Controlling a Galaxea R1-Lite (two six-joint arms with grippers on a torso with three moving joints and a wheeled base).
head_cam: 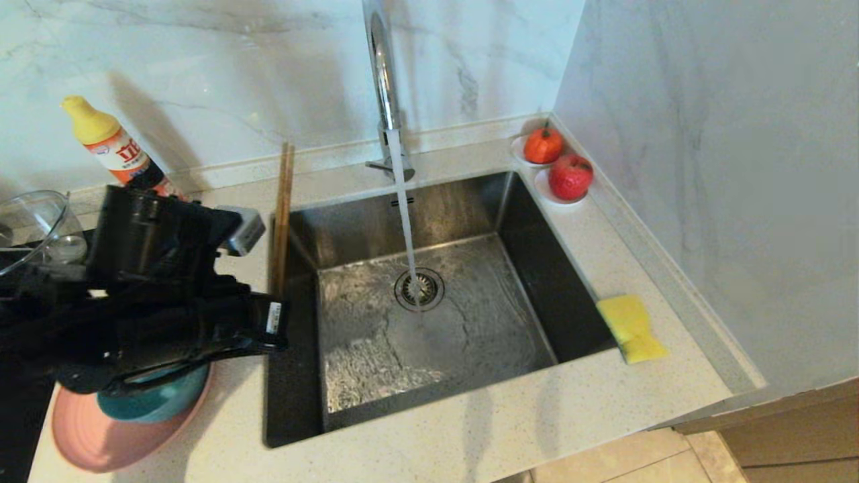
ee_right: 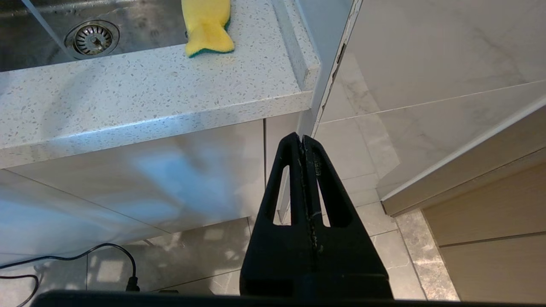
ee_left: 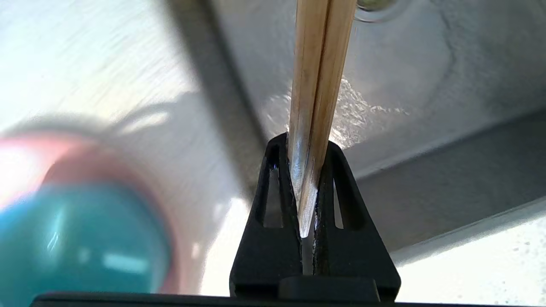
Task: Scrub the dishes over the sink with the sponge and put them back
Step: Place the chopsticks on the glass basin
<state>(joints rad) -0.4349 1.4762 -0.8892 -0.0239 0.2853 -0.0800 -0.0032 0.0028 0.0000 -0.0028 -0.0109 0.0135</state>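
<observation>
At the kitchen counter, our left gripper (ee_left: 308, 149) holds a pair of wooden chopsticks (head_cam: 282, 215) pinched tight between its jaws, the sticks reaching out along the left rim of the sink (head_cam: 567, 268), where the tap (head_cam: 384, 80) runs onto the drain strainer (head_cam: 419, 289). Our right gripper (ee_right: 303, 143) hangs parked beyond the counter edge, its fingers pressed together on nothing. The teal bowl (head_cam: 161, 399) sits in the pink plate (head_cam: 94, 436) on the counter under our left arm; the sponge (head_cam: 632, 327) lies at the sink's right rim, untouched. To do this well, we judge, we should keep the sticks level and clamped firmly over the basin, since wet wood may slip or twist.
</observation>
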